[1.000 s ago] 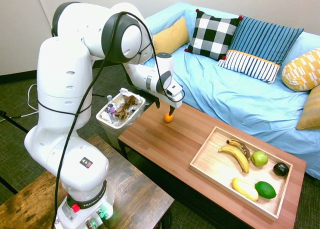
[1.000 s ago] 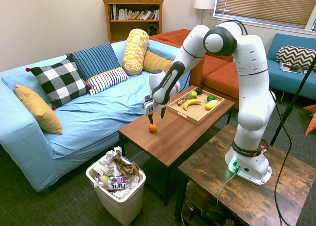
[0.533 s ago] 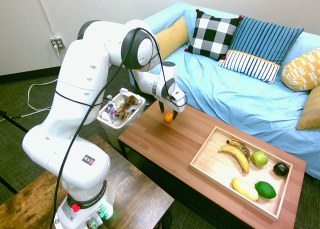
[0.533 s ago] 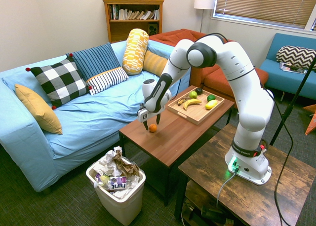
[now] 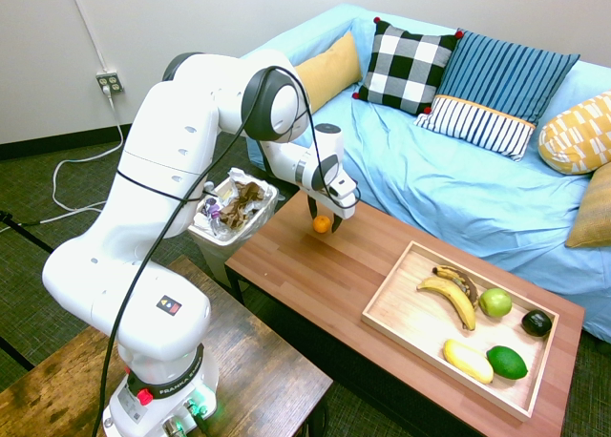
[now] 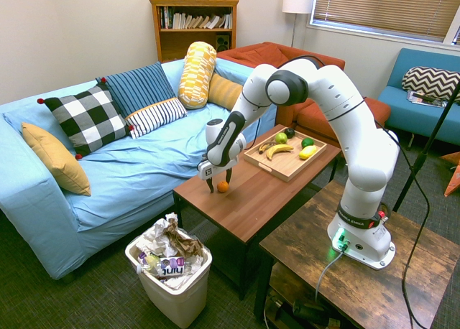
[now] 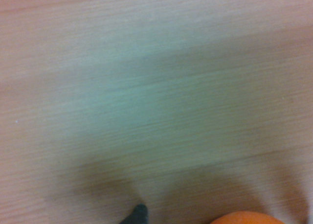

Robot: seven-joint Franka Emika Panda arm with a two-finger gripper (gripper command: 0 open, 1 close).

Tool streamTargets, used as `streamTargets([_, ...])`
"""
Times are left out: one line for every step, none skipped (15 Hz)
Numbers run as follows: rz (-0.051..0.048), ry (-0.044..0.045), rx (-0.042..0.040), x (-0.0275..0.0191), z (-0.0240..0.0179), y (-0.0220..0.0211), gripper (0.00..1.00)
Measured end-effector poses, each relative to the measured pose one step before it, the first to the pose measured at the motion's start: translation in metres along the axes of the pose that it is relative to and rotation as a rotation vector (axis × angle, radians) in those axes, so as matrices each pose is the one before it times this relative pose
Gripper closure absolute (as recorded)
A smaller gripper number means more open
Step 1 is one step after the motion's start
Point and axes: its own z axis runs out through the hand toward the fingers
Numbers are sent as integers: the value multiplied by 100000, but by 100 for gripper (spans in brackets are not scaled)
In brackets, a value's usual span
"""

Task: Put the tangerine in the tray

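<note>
In the first exterior view, a white arm is reaching over a reddish-brown table [image 5: 325, 284]. Its gripper [image 5: 324, 219] is pointing down with its two dark fingers spread open on either side of the tangerine [image 5: 322, 224], which is sitting on the table near the sofa-side edge, close to the corner by a white waste bin [image 5: 229, 215]. The light-wood tray [image 5: 401, 308] is lying at the table's opposite end, well apart from the tangerine, holding bananas, a green apple, a lemon, a lime and a dark fruit. A band around the arm's base is carrying print that looks like "FRANKA", too small to be sure of.

In the second exterior view, the gripper [image 6: 219, 183] is straddling the tangerine [image 6: 223, 187], fingers low beside it. Compared with a second ago, the arm is leaning further forward and the gripper is sitting lower around the fruit. A label in the waste bin [image 6: 172, 271] seems to read "hint".

In the wrist view, blurred wood grain is filling the picture, with an orange curve of the tangerine [image 7: 247, 218] showing.
</note>
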Motion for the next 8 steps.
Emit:
streamTargets([-91,-38,-126,-43,-6,73,100])
streamTargets([-39,-21,-132,62,-139,122,100])
streamTargets([92,-30,-243,87,-87,175,100])
streamTargets([58,-36,-290,51,-47,249,100])
streamTargets([-46,-17,-236,74,-49,214,100])
streamTargets([-26,-31,-176,92,-104,204,100])
streamTargets([-82,-168,-190,71,-172,231,100])
streamTargets([-28,-151,-212,46,-313,298,100])
